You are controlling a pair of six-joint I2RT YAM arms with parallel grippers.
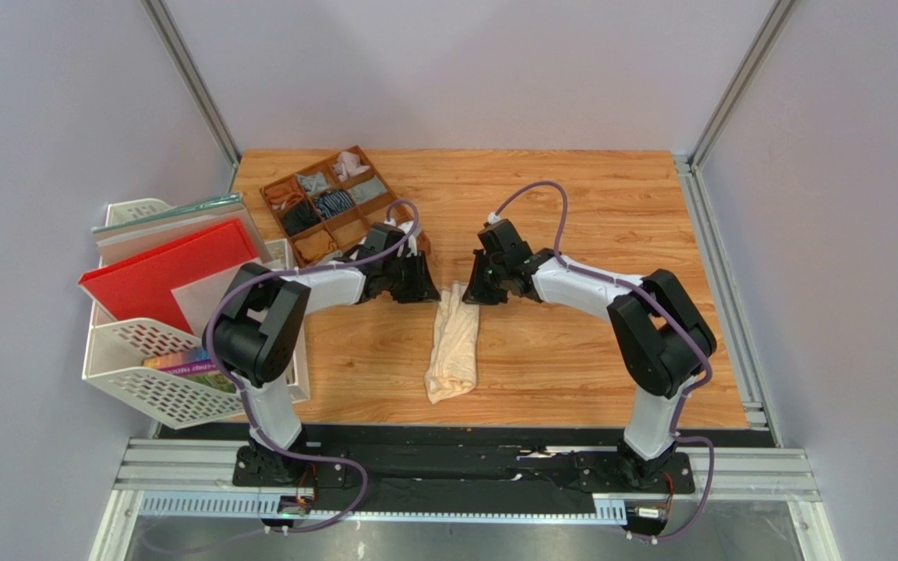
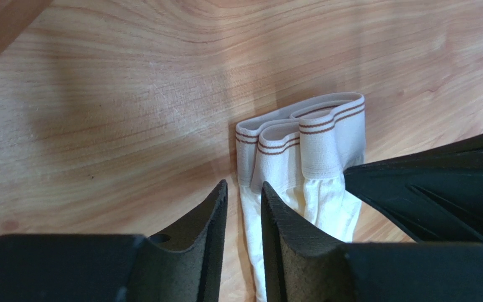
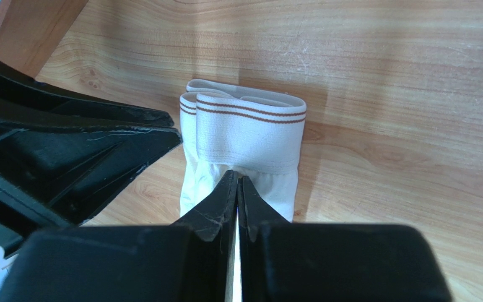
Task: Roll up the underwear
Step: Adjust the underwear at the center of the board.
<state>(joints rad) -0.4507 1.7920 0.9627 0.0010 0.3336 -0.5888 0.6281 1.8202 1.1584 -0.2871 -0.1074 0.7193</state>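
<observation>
The right gripper [image 3: 236, 180] has jaws pinched shut on the underwear [image 3: 277, 184] below its waistband [image 3: 250, 123]. The left gripper [image 2: 244, 189] has jaws part open, gripping nothing, so only 1 side is held and the roll could skew

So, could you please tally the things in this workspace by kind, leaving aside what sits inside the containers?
Underwear: 1
Wooden compartment box: 1
White mesh file rack: 1
Robot claws: 2, the left claw and the right claw
Total: 5

no readable txt, labels or nos., underwear [image 2: 301, 135] incl.
</observation>
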